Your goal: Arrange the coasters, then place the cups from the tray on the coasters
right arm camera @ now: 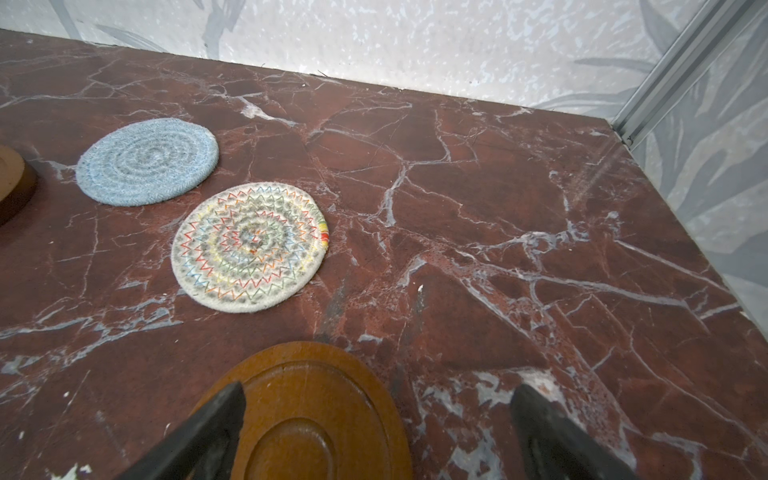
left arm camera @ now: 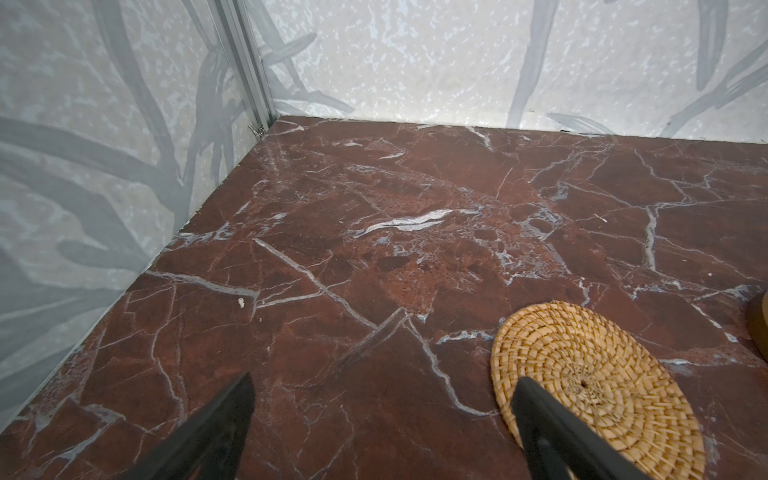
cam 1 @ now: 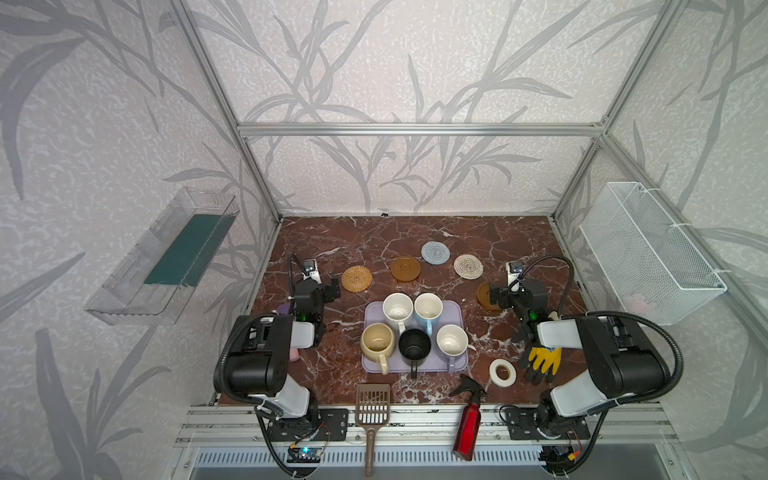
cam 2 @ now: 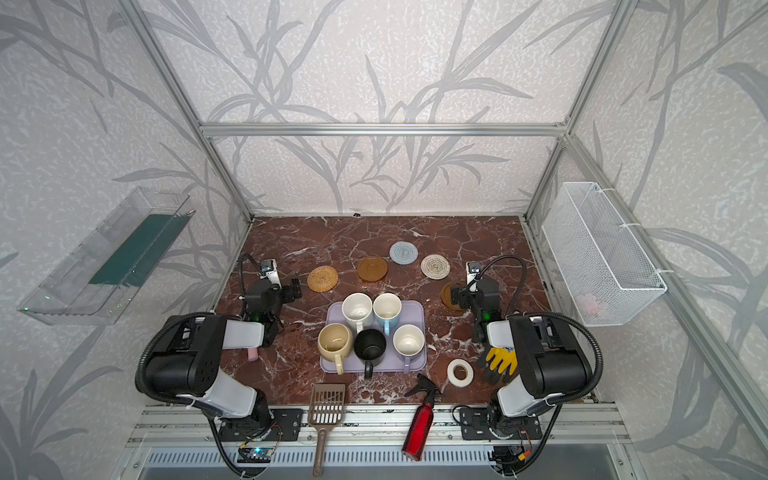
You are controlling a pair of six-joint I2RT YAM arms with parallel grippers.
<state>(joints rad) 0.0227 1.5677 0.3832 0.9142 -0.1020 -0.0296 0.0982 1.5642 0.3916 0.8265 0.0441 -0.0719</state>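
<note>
Five cups stand on the lavender tray (cam 1: pixel 456 311): white speckled (cam 1: pixel 397 309), light blue (cam 1: pixel 428 309), cream-yellow (cam 1: pixel 377 341), black (cam 1: pixel 414 347) and lavender (cam 1: pixel 452 341). Behind the tray lie the coasters: orange woven (cam 1: pixel 356 279), amber (cam 1: pixel 405 269), grey-blue (cam 1: pixel 435 252) and cream spiral (cam 1: pixel 468 266). A second amber coaster (right arm camera: pixel 307 415) lies partly under my right gripper (right arm camera: pixel 378 392), which is open and empty above it. My left gripper (left arm camera: pixel 384 386) is open over bare marble, one finger (left arm camera: pixel 540 415) over the orange coaster's (left arm camera: pixel 594 374) edge.
A white tape roll (cam 1: pixel 502 373) and a yellow-black glove (cam 1: pixel 542 362) lie right of the tray. At the front edge are a brown scoop (cam 1: pixel 372 409) and a red spray bottle (cam 1: pixel 467 424). A wire basket (cam 1: pixel 648 253) hangs on the right wall, a clear bin (cam 1: pixel 162 257) on the left.
</note>
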